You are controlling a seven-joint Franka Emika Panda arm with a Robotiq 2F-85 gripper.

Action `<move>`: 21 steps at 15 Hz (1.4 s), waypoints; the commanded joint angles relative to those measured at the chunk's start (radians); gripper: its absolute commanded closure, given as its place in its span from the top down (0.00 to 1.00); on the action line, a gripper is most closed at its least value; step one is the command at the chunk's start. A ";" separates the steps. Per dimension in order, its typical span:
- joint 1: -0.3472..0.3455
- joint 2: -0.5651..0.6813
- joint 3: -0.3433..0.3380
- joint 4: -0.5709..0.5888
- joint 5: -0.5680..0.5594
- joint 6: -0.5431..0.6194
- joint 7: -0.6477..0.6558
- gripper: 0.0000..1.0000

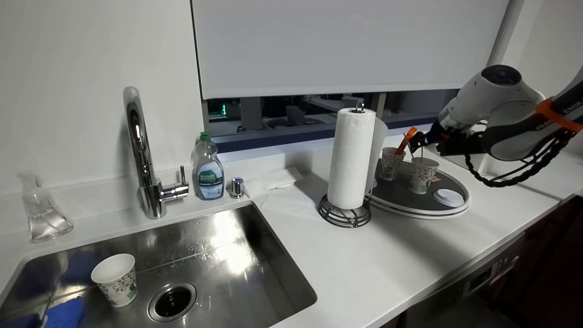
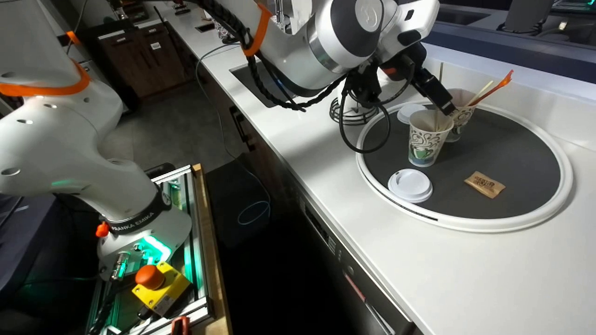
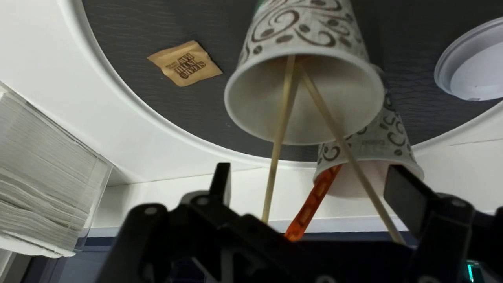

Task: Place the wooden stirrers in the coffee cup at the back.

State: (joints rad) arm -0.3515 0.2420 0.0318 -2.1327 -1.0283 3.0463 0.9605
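Two thin wooden stirrers [image 3: 276,157] stand in the near paper cup [image 3: 310,35] and fan apart above its rim. Their upper parts lie between the spread fingers of my gripper [image 3: 308,184], which is open. The near cup also shows in both exterior views [image 1: 423,175] [image 2: 424,142]. My gripper [image 2: 449,110] is just above the cup rims. The back coffee cup [image 3: 369,151] stands close behind, with an orange stick [image 3: 314,200] leaning out of it. It also shows in both exterior views [image 1: 391,164] [image 2: 461,125], partly hidden by the near cup and gripper.
The cups stand on a round dark tray [image 2: 521,153] with a white rim. White lids [image 2: 410,185] and a brown sugar packet [image 2: 484,184] lie on it. A paper towel roll [image 1: 351,159] stands beside the tray. A sink [image 1: 218,255] holds another cup [image 1: 116,280].
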 commanded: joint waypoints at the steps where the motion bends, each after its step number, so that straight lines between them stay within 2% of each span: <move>1: 0.016 0.019 -0.030 0.006 -0.043 0.002 0.057 1.00; 4: 0.034 0.025 -0.040 0.021 -0.066 -0.001 0.080 1.00; 11: 0.122 0.036 -0.090 0.094 -0.239 -0.064 0.238 1.00; 16: 0.144 0.044 -0.086 0.078 -0.263 -0.134 0.276 1.00; 21: 0.162 0.073 -0.106 0.111 -0.312 -0.179 0.391 1.00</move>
State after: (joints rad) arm -0.2124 0.2909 -0.0521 -2.0530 -1.2817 2.9059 1.2522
